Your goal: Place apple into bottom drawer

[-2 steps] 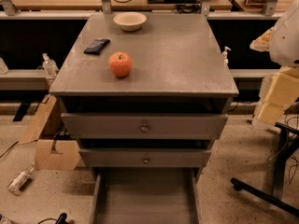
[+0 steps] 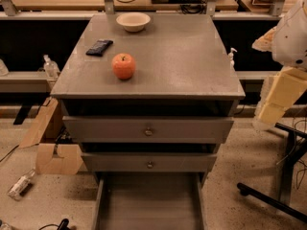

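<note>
The red-orange apple (image 2: 123, 66) with a short dark stem sits on the grey cabinet top (image 2: 182, 56), left of centre. The bottom drawer (image 2: 148, 205) is pulled open at the foot of the cabinet, and its flat grey floor has nothing on it. My gripper (image 2: 276, 102) hangs at the right edge of the view, beside the cabinet's right side and well away from the apple. It holds nothing that I can see.
A beige bowl (image 2: 133, 21) and a dark flat packet (image 2: 99, 47) lie at the back left of the top. The two upper drawers (image 2: 148, 128) with small knobs are closed. Cardboard (image 2: 53, 150) and a bottle lie on the floor at left. A black stand leg (image 2: 273, 200) is at right.
</note>
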Motion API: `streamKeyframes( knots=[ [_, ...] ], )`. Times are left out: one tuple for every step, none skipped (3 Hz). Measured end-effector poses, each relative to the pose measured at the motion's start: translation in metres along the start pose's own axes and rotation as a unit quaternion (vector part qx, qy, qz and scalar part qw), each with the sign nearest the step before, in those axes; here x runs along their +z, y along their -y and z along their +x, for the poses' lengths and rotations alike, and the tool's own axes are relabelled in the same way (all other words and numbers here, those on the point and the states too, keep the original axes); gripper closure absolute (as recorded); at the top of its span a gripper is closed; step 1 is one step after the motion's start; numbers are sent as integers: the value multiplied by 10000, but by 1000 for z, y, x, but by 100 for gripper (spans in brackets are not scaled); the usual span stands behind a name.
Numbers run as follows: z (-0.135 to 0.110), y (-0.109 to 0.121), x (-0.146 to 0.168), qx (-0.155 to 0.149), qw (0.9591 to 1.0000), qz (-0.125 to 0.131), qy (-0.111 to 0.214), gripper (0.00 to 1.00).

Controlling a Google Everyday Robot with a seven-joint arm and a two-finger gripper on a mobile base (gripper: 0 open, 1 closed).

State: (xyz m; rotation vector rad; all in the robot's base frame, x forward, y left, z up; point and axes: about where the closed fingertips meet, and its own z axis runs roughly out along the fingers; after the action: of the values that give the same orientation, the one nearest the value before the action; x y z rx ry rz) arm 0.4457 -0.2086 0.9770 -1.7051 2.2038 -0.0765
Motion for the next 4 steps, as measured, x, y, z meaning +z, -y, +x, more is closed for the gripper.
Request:
streamKeyframes(
  knots=[
    [-27, 16, 38, 36, 9963, -55, 855, 0],
    [-68, 45, 62, 49, 9818, 177, 1893, 0],
    [-114, 73, 74, -88, 9625, 349, 2689, 0],
    [-157, 86, 91, -192, 9502, 274, 3098, 0]
  ],
)
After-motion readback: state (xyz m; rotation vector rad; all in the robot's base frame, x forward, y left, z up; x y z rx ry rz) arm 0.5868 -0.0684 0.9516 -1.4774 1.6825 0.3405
